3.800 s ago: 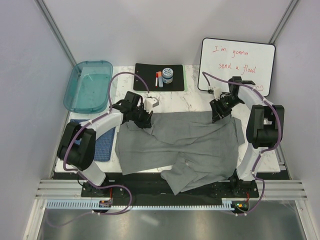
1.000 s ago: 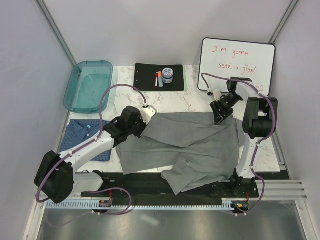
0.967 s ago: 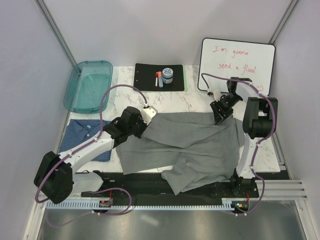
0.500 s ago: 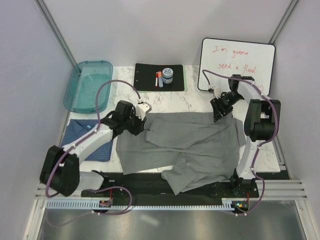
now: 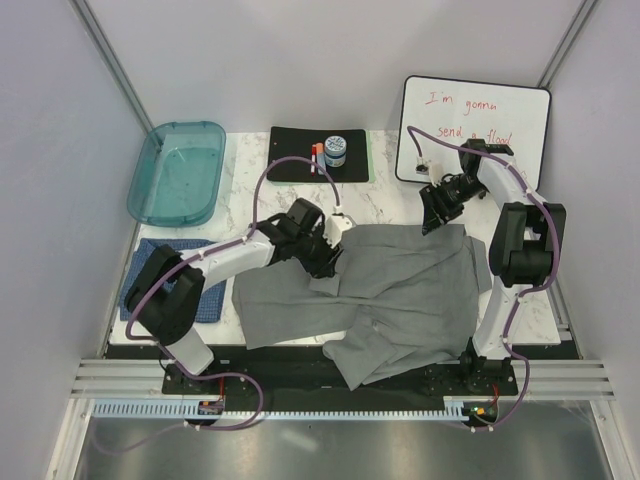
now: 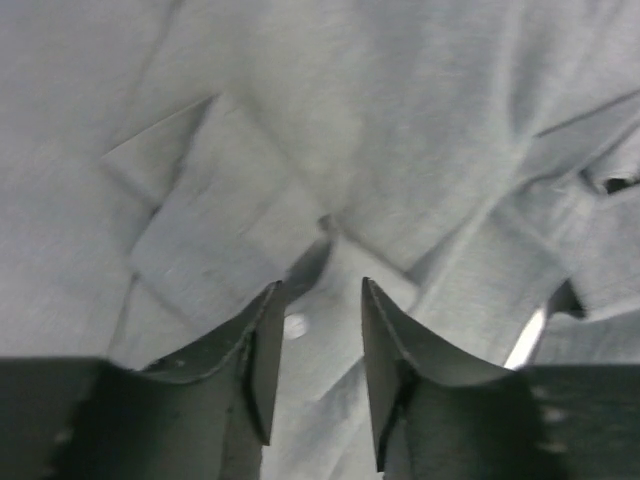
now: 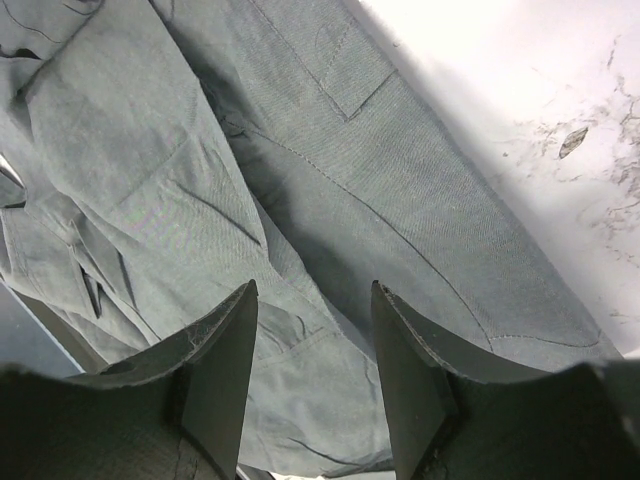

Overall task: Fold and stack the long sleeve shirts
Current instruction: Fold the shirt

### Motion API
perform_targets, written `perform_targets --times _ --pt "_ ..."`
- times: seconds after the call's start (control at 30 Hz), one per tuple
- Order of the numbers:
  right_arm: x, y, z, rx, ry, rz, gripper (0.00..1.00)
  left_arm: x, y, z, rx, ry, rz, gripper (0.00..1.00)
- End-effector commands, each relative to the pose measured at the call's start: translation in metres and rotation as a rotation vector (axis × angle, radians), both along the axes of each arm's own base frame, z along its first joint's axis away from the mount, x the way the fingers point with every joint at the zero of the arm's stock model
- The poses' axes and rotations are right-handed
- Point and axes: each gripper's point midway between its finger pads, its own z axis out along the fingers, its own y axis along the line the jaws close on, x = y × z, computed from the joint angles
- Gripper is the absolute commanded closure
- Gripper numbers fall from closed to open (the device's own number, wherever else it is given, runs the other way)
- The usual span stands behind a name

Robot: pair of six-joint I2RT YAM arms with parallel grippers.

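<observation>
- Whiteboard (image 5: 475, 135) at far right reads "I'm gonna send a flood" in red marker.
- Grey shirt (image 5: 400, 290) lies rumpled across mid-table, 1 cuff folded onto its body, near part hanging over the table edge.
- Blue shirt (image 5: 212, 298) sits folded at near left.
- Left gripper (image 5: 326, 263): fingers parted above grey cloth, pinching nothing.
- Right gripper (image 5: 436, 216): fingers spread over the grey shirt's far right corner, empty.

matt woven grey shirt (image 5: 400, 290) on glossy marbled table (image 5: 383, 203).
</observation>
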Motion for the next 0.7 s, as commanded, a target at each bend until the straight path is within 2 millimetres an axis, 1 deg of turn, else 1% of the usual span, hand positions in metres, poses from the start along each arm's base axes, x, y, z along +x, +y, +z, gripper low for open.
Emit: perform_targets --times 0.0,0.03,0.1,0.13,0.2,0.23,0.27,0.3,0.33,0.43,0.47,0.5,0.53,0.57,0.6,0.67 --pt "-0.003 0.008 0.015 0.043 -0.015 0.012 0.43 0.022 0.033 0.012 0.004 0.001 0.181 0.52" --pt "-0.003 0.008 0.015 0.046 -0.014 0.013 0.43 0.02 0.038 0.01 0.004 0.026 0.216 0.48" --pt "-0.004 0.007 0.012 0.045 -0.005 0.014 0.43 0.021 0.044 0.016 -0.025 0.036 0.252 0.45" --pt "-0.005 0.008 0.012 0.045 -0.003 0.017 0.43 0.017 0.046 0.013 -0.037 0.065 0.275 0.4" --pt "-0.006 0.007 0.01 0.044 0.001 0.016 0.43 0.019 0.048 0.011 -0.056 0.095 0.302 0.36" --pt "-0.007 0.008 0.01 0.044 0.001 0.019 0.43 0.017 0.046 0.005 -0.062 0.136 0.298 0.35" --pt "-0.008 0.007 0.008 0.038 0.005 0.02 0.43 0.015 0.048 0.0 -0.06 0.188 0.333 0.34" --pt "-0.009 0.006 0.006 0.032 0.009 0.021 0.43 0.018 0.052 -0.003 -0.064 0.213 0.36 0.34" --pt "-0.01 0.004 0.004 0.026 0.01 0.021 0.43 0.014 0.049 -0.009 -0.077 0.277 0.368 0.34" --pt "-0.011 -0.001 -0.003 -0.007 0.009 0.023 0.43 0.01 0.041 -0.009 -0.123 0.359 0.368 0.34" --pt "-0.01 -0.002 -0.004 -0.012 0.004 0.023 0.43 0.01 0.039 -0.013 -0.125 0.379 0.372 0.34" --pt "-0.011 -0.003 -0.005 -0.018 0.005 0.024 0.43 0.013 0.038 -0.013 -0.138 0.395 0.38 0.34" --pt "-0.01 -0.003 -0.005 -0.019 0.005 0.023 0.43 0.012 0.036 -0.014 -0.153 0.429 0.387 0.34" --pt "-0.011 -0.004 -0.005 -0.019 0.006 0.02 0.43 0.012 0.036 -0.02 -0.149 0.454 0.396 0.34" --pt "-0.011 -0.004 -0.004 -0.019 0.005 0.021 0.43 0.015 0.035 -0.019 -0.162 0.46 0.401 0.34" --pt "-0.012 -0.004 -0.004 -0.021 0.004 0.022 0.43 0.013 0.031 -0.019 -0.184 0.49 0.377 0.34"
